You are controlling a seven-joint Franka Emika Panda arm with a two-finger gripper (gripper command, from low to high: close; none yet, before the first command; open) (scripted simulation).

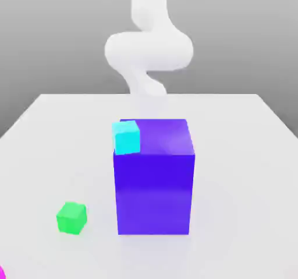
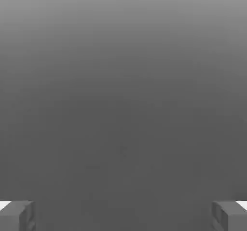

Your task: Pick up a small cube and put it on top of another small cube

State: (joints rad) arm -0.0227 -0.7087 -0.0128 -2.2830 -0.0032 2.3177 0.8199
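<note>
A sliver of the small magenta cube [image 1: 1,272] shows at the exterior view's bottom left corner; the rest of it is cut off by the frame edge. The green cube [image 1: 71,218] rests on the white table [image 1: 244,173] toward the exterior view's left front. A cyan cube [image 1: 126,137] appears to sit on the left top edge of a tall blue-violet block [image 1: 154,190]. In the hand view my gripper [image 2: 123,216] is open, its grey fingertips [image 2: 17,215] far apart with nothing between them, facing plain grey background.
The tall blue-violet block stands in the middle of the table, between the arm's white links [image 1: 148,48] at the back and the front edge. Bare table lies on the exterior view's right.
</note>
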